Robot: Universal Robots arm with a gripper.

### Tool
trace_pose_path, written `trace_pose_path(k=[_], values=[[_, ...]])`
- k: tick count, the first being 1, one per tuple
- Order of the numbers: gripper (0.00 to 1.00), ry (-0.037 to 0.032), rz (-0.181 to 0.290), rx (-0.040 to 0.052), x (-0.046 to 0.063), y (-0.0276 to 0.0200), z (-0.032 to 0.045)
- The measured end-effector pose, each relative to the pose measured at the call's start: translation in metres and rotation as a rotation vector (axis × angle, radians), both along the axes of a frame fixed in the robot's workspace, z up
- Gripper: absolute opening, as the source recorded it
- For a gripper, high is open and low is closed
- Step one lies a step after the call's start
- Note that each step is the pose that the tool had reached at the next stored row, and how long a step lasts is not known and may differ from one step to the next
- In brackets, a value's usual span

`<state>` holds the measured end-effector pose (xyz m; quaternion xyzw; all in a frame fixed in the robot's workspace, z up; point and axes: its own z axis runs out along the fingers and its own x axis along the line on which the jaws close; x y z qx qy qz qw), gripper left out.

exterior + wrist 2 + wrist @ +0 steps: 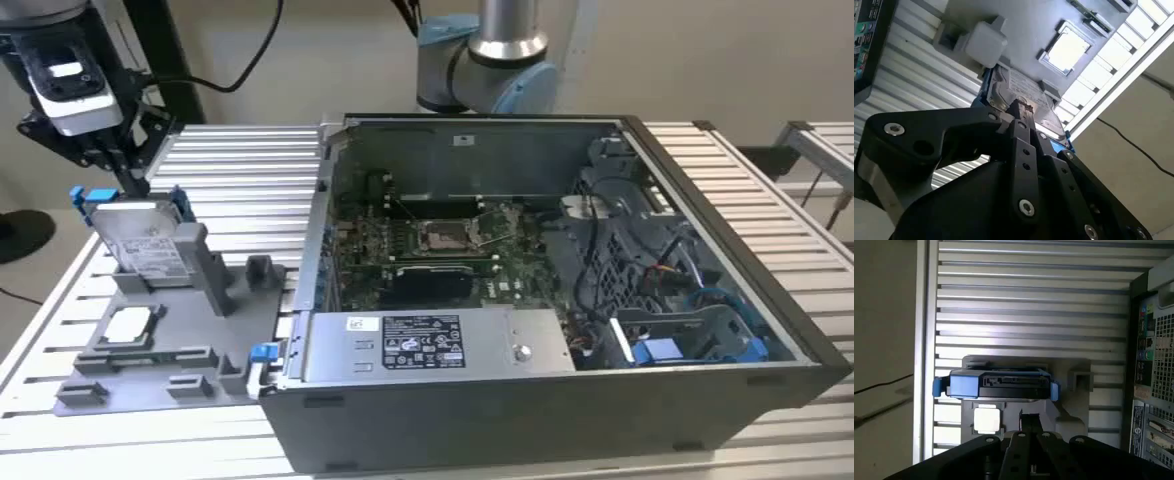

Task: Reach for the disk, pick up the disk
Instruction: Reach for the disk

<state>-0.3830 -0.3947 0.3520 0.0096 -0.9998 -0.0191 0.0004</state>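
The disk (140,240) leans upright in a grey fixture at the exterior view's left, silver-grey with a white label and blue bracket tabs at its top corners. My gripper (134,185) hangs just above its top edge, fingers drawn together to a point and holding nothing. In the first wrist view the disk (999,384) shows edge-on with its blue bracket, and the gripper (1029,417) sits a short way off it. The second wrist view has the gripper (1021,106) shut just in front of the disk's labelled face (1026,90).
The grey fixture (160,365) also carries a small white square chip (130,325) in front of the disk. An open computer case (534,390) stands to the exterior view's right on the slatted metal table (240,160). The arm's base (487,60) rises behind the case.
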Motion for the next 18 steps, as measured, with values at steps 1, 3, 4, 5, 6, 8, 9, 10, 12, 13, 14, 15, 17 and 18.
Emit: trace_pose_path(k=[1, 3, 4, 5, 6, 8, 9, 10, 12, 13, 14, 15, 17, 18], values=[[0.00, 0.0000, 0.000, 0.0000, 0.0000, 0.0000, 0.0000], [0.00, 0.0000, 0.000, 0.0000, 0.0000, 0.0000, 0.0000], [0.00, 0.0000, 0.000, 0.0000, 0.0000, 0.0000, 0.0000], [0.00, 0.0000, 0.000, 0.0000, 0.0000, 0.0000, 0.0000], [0.00, 0.0000, 0.000, 0.0000, 0.0000, 0.0000, 0.0000], [0.00, 0.0000, 0.000, 0.0000, 0.0000, 0.0000, 0.0000], [0.00, 0.0000, 0.000, 0.0000, 0.0000, 0.0000, 0.0000], [0.00, 0.0000, 0.000, 0.0000, 0.0000, 0.0000, 0.0000], [0.00, 0.0001, 0.000, -0.0001, 0.0000, 0.0002, 0.0000], [0.00, 0.0001, 0.000, -0.0001, -0.0001, 0.0010, 0.0001], [0.00, 0.0000, 0.000, 0.0000, -0.0003, 0.0020, 0.0000], [0.00, 0.0000, 0.000, 0.0000, -0.0005, 0.0031, 0.0000], [0.00, 0.0000, 0.000, 0.0000, -0.0017, 0.0056, 0.0000], [0.00, 0.0000, 0.000, 0.0000, -0.0026, 0.0071, 0.0000]])
